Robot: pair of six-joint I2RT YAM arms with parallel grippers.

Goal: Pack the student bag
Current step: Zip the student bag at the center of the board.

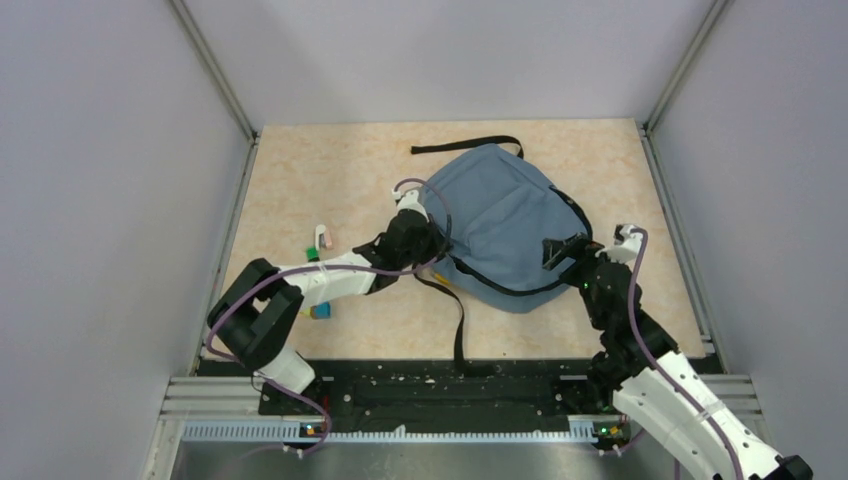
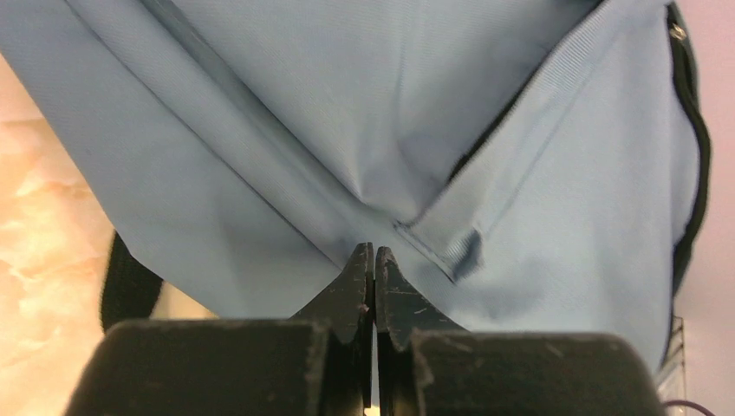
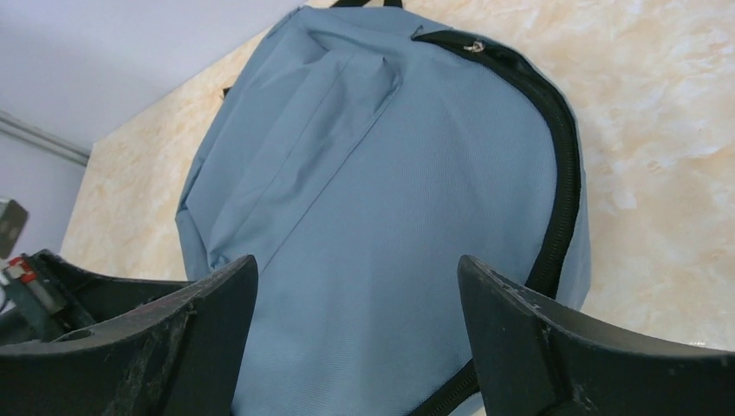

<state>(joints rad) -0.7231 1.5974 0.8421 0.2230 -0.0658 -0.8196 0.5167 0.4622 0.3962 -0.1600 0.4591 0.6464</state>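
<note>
Soft blue-grey student bag (image 1: 500,225) lying centre frame, black-zipped, left gripper (image 2: 374,253) pinched on its fabric, right gripper (image 3: 357,264) spread wide

Lab robot test cell: plain pale grey panel walls (image 1: 100,150) on left, right and far sides, beige marbled tabletop (image 1: 320,180), slotted aluminium rail (image 1: 400,431) along near edge.

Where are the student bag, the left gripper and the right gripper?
student bag (image 1: 500,225): top external view, middle of its front panel.
left gripper (image 2: 374,253): left wrist view, where its shut jaws pinch the fabric.
right gripper (image 3: 355,269): right wrist view, midway between its open jaws.
</note>
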